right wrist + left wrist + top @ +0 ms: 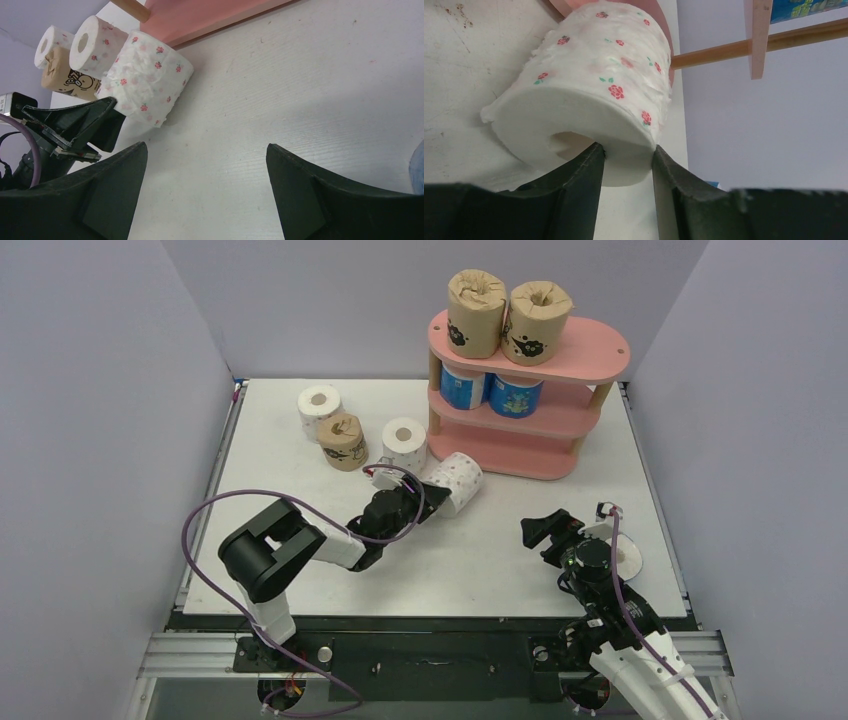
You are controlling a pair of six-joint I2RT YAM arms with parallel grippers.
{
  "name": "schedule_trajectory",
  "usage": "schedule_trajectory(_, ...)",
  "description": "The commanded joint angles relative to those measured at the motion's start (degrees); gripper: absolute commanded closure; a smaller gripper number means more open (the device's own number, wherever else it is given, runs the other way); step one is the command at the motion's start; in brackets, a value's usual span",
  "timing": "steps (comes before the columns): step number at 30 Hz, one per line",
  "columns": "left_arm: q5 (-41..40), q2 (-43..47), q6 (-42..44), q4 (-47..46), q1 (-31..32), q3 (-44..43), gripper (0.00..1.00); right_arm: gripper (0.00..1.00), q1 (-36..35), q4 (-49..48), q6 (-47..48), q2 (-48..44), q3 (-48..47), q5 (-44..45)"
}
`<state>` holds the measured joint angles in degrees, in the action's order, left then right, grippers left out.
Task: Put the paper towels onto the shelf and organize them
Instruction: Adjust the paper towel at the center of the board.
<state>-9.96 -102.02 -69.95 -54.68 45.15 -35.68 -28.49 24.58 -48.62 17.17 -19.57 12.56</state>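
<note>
The pink shelf (585, 352) stands at the back right. Two brown rolls (476, 312) stand on its top board and two blue rolls (515, 397) on the middle board. My left gripper (432, 502) is shut on the end wall of a white pink-dotted roll (456, 480), which lies on its side by the shelf's bottom board. In the left wrist view one finger (586, 162) is in the core of the roll (604, 85) and the other is outside. My right gripper (540, 532) is open and empty over bare table (206, 145).
Two more white rolls (320, 410) (405, 443) and a brown roll (343, 441) stand on the table left of the shelf. A roll with a blue side (627, 558) stands beside my right arm. Grey walls enclose the table.
</note>
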Motion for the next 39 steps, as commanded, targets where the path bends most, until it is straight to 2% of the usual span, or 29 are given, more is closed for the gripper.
schedule_trajectory(1, 0.5, 3.8, 2.7, -1.8, -0.4, 0.7, 0.67, 0.16, -0.2, 0.1, 0.7, 0.2, -2.1, 0.3)
schedule_trajectory(4, 0.7, 8.2, 4.7, 2.7, -0.5, 1.1, 0.73, 0.16, -0.2, 0.7, 0.9, 0.2, -2.5, 0.3)
schedule_trajectory(10, 1.0, 19.2, 12.9, 22.0, -0.4, -1.6, 0.79, 0.16, -0.1, 2.4, 1.6, -0.4, -3.7, 0.8)
schedule_trajectory(12, 1.1, 23.0, 16.4, 29.8, -0.1, -3.7, 0.80, 0.16, -0.1, 3.4, 2.1, -0.5, -4.0, 1.2)
schedule_trajectory(15, 0.6, 27.7, 23.8, 47.0, 0.7, -10.1, 0.80, 0.16, -0.1, 4.9, 2.8, -1.2, -4.6, 1.9)
schedule_trajectory(21, -5.2, 30.1, 35.8, 74.5, 6.5, -22.2, 0.77, 0.17, -0.1, 5.7, 2.8, -1.6, -4.7, 2.2)
schedule_trajectory(25, -9.8, 27.1, 40.0, 86.1, 11.3, -28.4, 0.75, 0.17, -0.2, 5.3, 2.9, -0.6, -5.1, 2.0)
schedule_trajectory(28, -11.2, 23.8, 42.1, 91.9, 13.5, -31.8, 0.75, 0.17, -0.2, 5.2, 3.1, -0.1, -5.6, 1.7)
schedule_trajectory(31, -11.5, 19.4, 43.4, 93.8, 14.9, -33.4, 0.74, 0.18, -0.2, 5.1, 3.1, 0.2, -5.7, 0.8)
schedule_trajectory(39, -10.7, 10.9, 45.5, 87.8, 16.0, -34.5, 0.73, 0.18, -0.2, 5.0, 2.8, 1.8, -5.2, -1.2)
